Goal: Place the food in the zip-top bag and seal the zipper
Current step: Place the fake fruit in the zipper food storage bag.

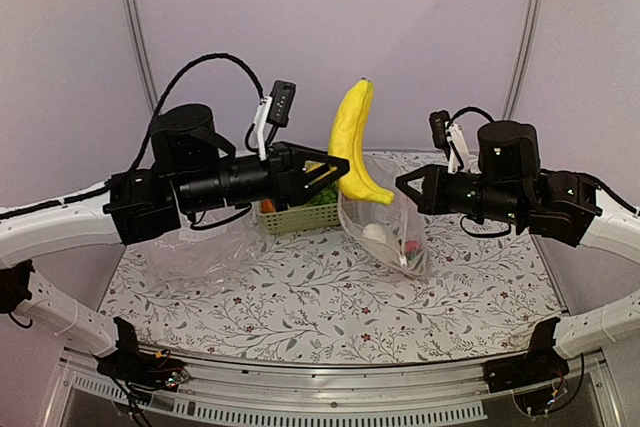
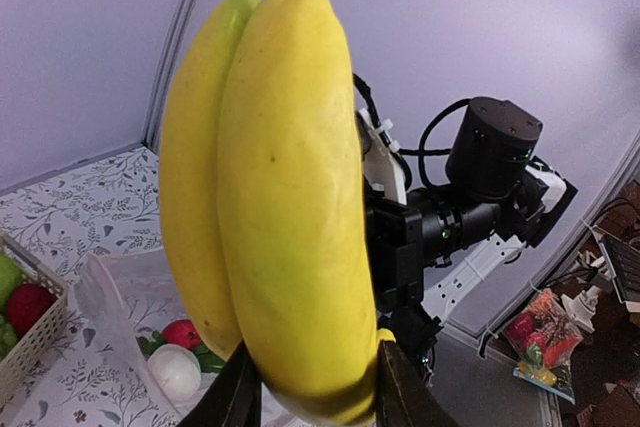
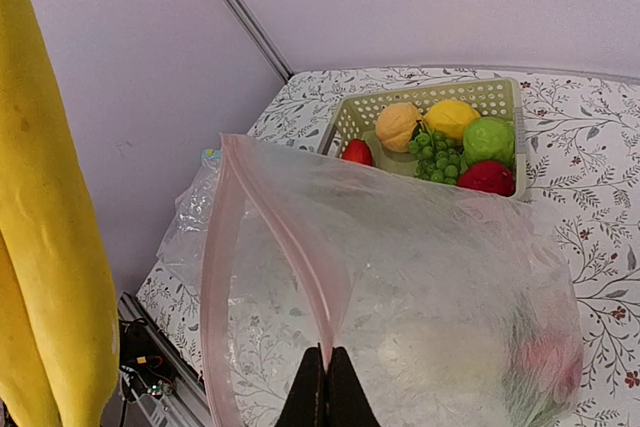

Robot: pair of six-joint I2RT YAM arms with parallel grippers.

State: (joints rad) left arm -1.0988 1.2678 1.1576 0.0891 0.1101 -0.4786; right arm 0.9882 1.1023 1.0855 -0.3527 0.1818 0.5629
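Left gripper (image 1: 338, 172) is clamping the banana (image 1: 355, 137) low, long axis near upright, just above the zip-top bag (image 1: 395, 237) mouth, which the right gripper (image 1: 403, 183) is pinching by the zipper (image 3: 290, 247).

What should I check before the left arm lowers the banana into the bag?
1. The left gripper holds the banana: ok, clamped at its lower end.
2. The right gripper pinches the zipper: ok.
3. The zip-top bag has its mouth open: ok, the strip loops wide.
4. Banana lined up over the mouth: cannot tell; the right wrist view shows it off to one side.
5. Room inside: ok, only a white piece and a red piece at the bottom.
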